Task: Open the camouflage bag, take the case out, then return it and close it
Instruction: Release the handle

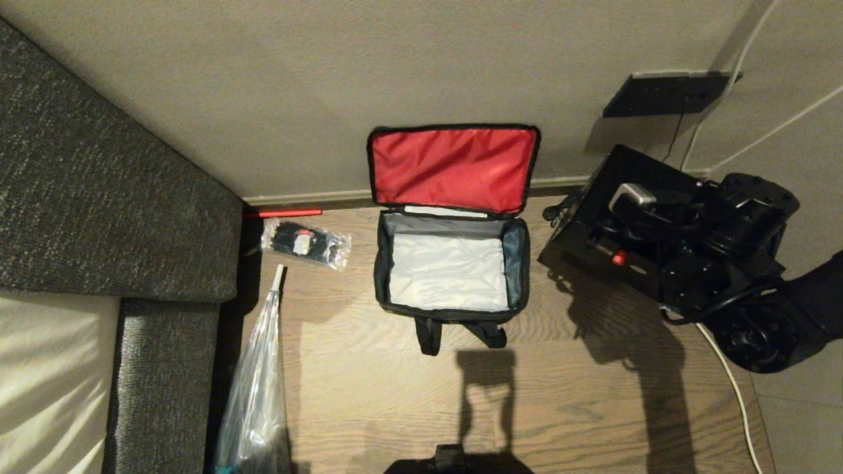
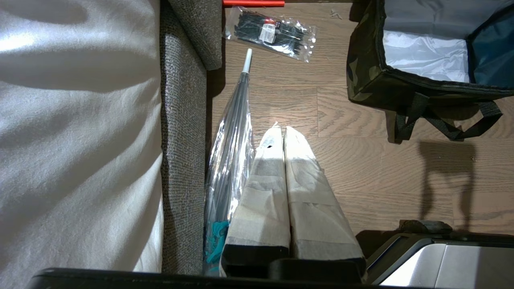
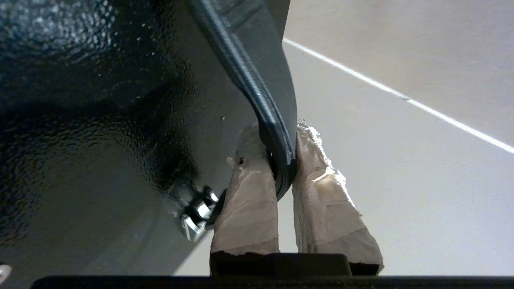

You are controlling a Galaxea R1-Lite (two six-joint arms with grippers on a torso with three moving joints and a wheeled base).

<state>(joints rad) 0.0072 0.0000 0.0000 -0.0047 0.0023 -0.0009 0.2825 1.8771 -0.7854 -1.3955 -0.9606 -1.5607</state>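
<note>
The right hand (image 3: 283, 160), pinched shut on the handle of the case (image 1: 609, 217), holds it aloft right of the open camouflage bag (image 1: 452, 263) on the floor; hanging from so thin a pinch, it might swing and slip free.

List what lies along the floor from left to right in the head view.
Sofa → clear umbrella → packet of black items → open camouflage bag → black case, held off the floor by the right gripper.
</note>
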